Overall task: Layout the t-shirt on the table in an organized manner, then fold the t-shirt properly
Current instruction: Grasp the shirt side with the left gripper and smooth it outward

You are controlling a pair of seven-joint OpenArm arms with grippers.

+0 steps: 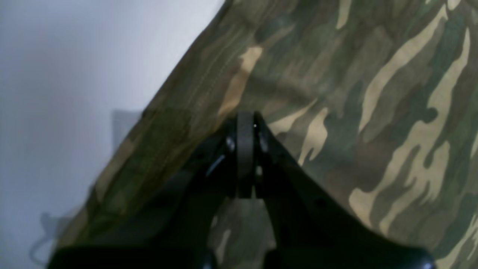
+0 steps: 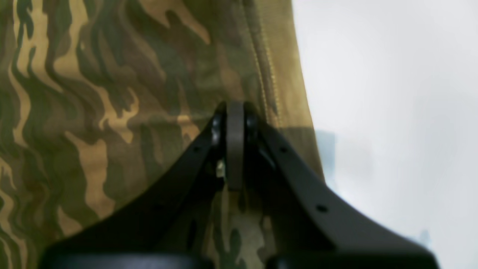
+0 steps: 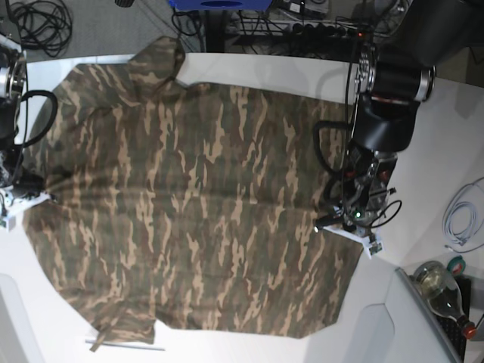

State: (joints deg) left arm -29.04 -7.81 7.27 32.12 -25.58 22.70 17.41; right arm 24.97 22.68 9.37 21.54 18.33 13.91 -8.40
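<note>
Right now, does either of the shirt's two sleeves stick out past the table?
No: the far sleeve, at the base view's top, lies wholly on the table; so does the near sleeve.

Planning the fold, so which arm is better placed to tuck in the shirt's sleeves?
Probably right: the right tool sits at the t-shirt end where both sleeves stick out; the left tool is over the opposite, sleeveless edge.

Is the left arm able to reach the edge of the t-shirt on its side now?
Probably yes: the left gripper is right at the t-shirt edge, jaws closed, apparently pinching the cloth. Nothing blocks it on the table.
</note>
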